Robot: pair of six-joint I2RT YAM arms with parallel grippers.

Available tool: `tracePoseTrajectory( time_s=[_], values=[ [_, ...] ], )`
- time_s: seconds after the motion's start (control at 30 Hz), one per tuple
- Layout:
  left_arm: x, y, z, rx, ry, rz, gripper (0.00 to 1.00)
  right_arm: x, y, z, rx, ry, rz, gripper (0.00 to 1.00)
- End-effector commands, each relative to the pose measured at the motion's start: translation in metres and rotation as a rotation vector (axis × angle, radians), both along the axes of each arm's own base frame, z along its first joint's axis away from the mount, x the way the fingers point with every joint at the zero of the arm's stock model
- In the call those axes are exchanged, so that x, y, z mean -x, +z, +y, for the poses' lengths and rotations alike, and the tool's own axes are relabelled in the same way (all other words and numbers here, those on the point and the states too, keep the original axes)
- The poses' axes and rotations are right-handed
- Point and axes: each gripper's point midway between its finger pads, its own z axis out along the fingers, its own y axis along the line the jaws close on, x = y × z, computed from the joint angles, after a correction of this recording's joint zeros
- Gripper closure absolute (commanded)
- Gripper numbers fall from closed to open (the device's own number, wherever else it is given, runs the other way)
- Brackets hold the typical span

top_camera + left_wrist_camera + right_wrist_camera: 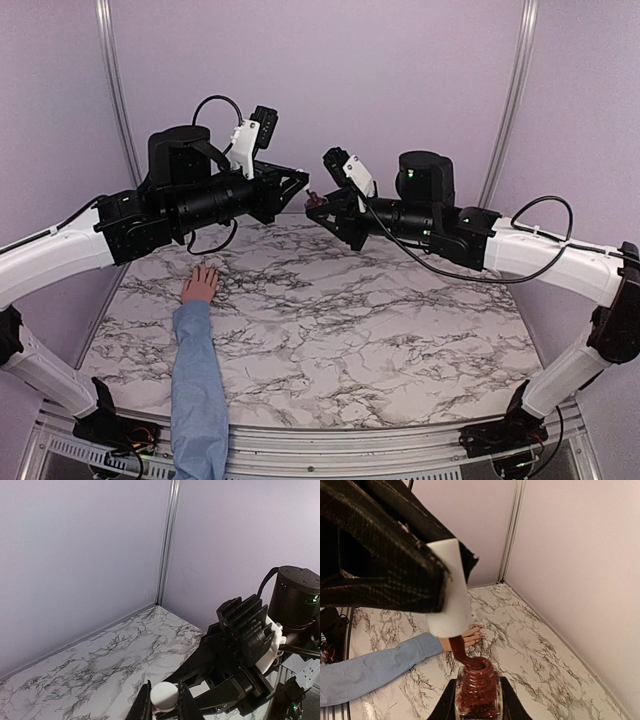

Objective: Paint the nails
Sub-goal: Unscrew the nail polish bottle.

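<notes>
- Bottle of dark red polish (477,690) sits upright in the right end effector (477,709). The fingers are squeezed in on both sides of the glass, so that one's closed tight on it.
- The left end effector (165,703) is clamped on the white cap (449,587), 1 finger on each side, pinched down as far as the cap lets them.
- The brush stem (460,652) hangs off the bottom of the cap, all coated in red. Its tip is down in the open neck of the bottle.
- The 2 end effectors meet nose to nose up in the air over the back middle of the table (380,330), well above the marble top.
- The hand (200,286) lies flat on the table over on the left side, under the left arm, fingers pointing toward the back wall. Its light blue sleeve (198,380) runs back to the near edge.
- The nails (479,629) are on that hand, down at table level. They're way too small in any view for me to tell whether there's color on them.
- The hand is well apart from the bottle and brush, which sit higher up and off to its right.
</notes>
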Motion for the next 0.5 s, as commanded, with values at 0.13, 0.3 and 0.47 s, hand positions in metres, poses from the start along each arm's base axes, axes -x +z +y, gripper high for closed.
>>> tracePoseTrajectory(
  time_s=[0.13,0.3,0.47],
  values=[
    [0.0062,0.0130,0.0016,0.049,-0.020,-0.020,1.00,-0.0024,0.0147,-0.0014,-0.020,-0.005,-0.035,1.00],
    [0.0048,0.0140,0.0012,0.053,-0.017,-0.020,1.00,-0.0008,0.0131,-0.0011,-0.015,0.004,-0.037,1.00],
    [0.0001,0.0166,0.0051,0.057,0.019,-0.029,1.00,0.0021,0.0116,0.0002,-0.005,0.021,-0.043,1.00]
  ],
)
